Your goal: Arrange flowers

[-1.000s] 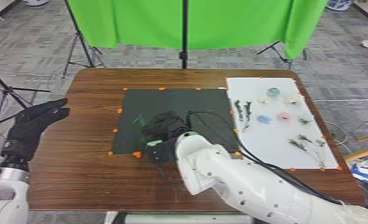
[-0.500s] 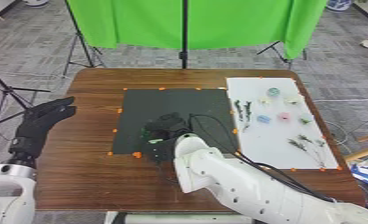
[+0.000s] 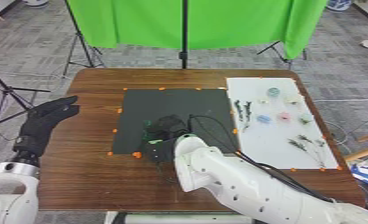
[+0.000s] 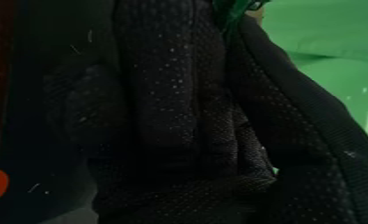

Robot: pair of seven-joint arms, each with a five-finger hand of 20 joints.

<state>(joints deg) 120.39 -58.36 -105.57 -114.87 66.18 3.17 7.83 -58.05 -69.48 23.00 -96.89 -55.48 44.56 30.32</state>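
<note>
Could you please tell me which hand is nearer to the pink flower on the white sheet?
The right hand: it is at the black mat, left of the pink flower. The left hand is farther off, beyond the mat's left edge.

The brown wooden table (image 3: 83,185) has a dark mat (image 3: 163,100) lying flat on it, and its bare wood shows on the left, far and near sides of that mat. Small orange patches (image 3: 120,110) dot the mat's edges, and a larger orange spot (image 3: 137,155) sits at its near edge, towards the left. Just beside the mat, to its right, lies a white sheet (image 3: 269,155). On that sheet, dark green sprigs (image 3: 248,110) lie closest to the mat; a blue flower (image 3: 264,119) and a pink flower (image 3: 283,116) lie farther from it.
</note>
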